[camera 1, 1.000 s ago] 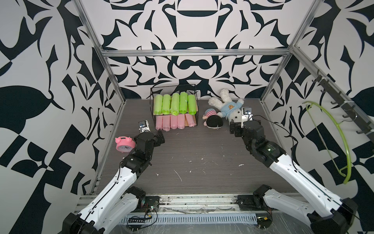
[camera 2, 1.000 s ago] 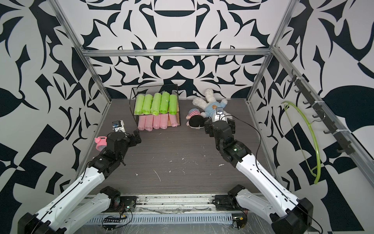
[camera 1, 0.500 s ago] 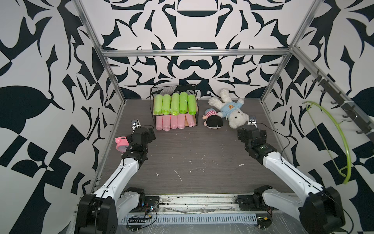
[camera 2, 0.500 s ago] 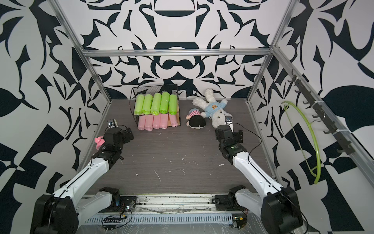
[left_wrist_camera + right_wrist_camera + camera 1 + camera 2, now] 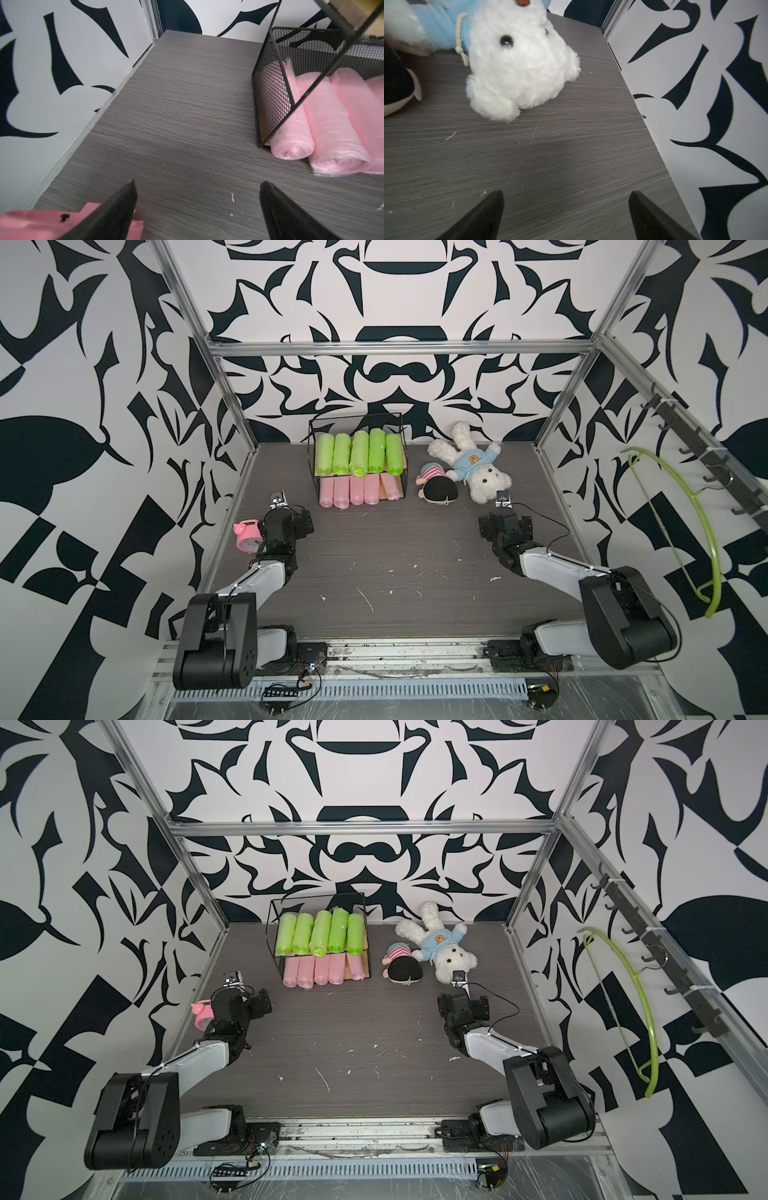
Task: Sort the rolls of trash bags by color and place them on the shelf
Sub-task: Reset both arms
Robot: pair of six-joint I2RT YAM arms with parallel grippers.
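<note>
Fingers spread wide and empty on your left gripper [image 5: 197, 182] and right gripper [image 5: 566, 192]; both arms have pulled back from the shelf [image 5: 332, 427]. Green rolls [image 5: 359, 454] fill its top board, pink rolls [image 5: 357, 491] its bottom, so sorting looks finished.

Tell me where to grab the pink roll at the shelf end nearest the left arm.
I'd grip the pink roll by its front end, which pokes out past the lower board of the shelf. Come in from the open front, left pincer spanning its width: the mesh side wall, the back and the upper board block other ways.
</note>
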